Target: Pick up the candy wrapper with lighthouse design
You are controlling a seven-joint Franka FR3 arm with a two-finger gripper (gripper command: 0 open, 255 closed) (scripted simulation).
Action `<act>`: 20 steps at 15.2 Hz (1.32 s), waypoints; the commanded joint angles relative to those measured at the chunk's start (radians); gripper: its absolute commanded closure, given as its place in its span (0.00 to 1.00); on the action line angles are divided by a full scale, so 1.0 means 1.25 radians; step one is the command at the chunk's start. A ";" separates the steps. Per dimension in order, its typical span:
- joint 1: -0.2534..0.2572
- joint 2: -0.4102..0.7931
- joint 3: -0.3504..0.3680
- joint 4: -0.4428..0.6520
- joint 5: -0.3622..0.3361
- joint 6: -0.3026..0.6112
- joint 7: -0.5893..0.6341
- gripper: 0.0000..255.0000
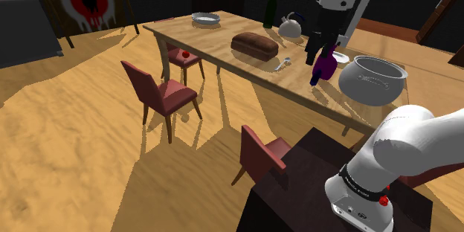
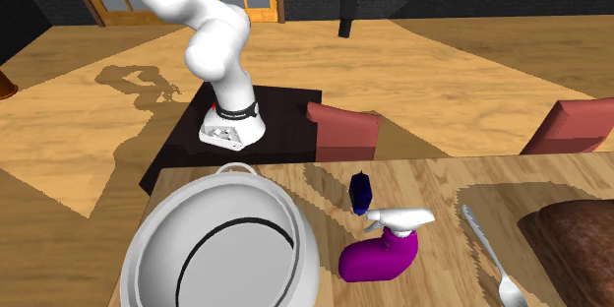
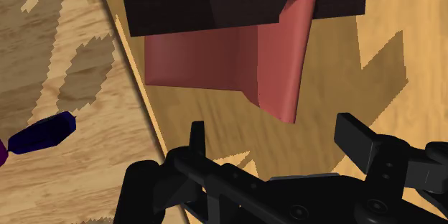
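The candy wrapper (image 2: 361, 192) is a small dark blue piece standing on the wooden table (image 2: 462, 182) near its edge, just beside a purple spray bottle (image 2: 379, 253). In the wrist view the wrapper (image 3: 43, 133) lies on the table well off to one side of the fingers, and no printed design can be made out on it. My black gripper (image 2: 346, 22) hangs high above the floor beyond the table edge, over a red chair (image 2: 344, 133). Its fingers (image 3: 359, 135) stand wide apart with nothing between them. The gripper (image 1: 317, 47) also shows above the purple bottle (image 1: 323, 65).
A big grey pot (image 1: 372, 79) sits at the table's near end beside the bottle. A brown loaf (image 1: 254, 44), a spoon (image 1: 282, 65), a kettle (image 1: 291, 25), a dark bottle (image 1: 271, 7) and a bowl (image 1: 206, 19) stand farther along. Red chairs (image 1: 162, 91) line the table's side.
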 commanded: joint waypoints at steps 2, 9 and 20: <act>-0.007 0.008 -0.014 -0.007 -0.012 0.017 -0.013 0.00; -0.055 0.088 -0.113 -0.032 -0.086 0.141 -0.097 0.00; -0.106 0.301 -0.271 0.022 -0.140 0.338 -0.232 0.00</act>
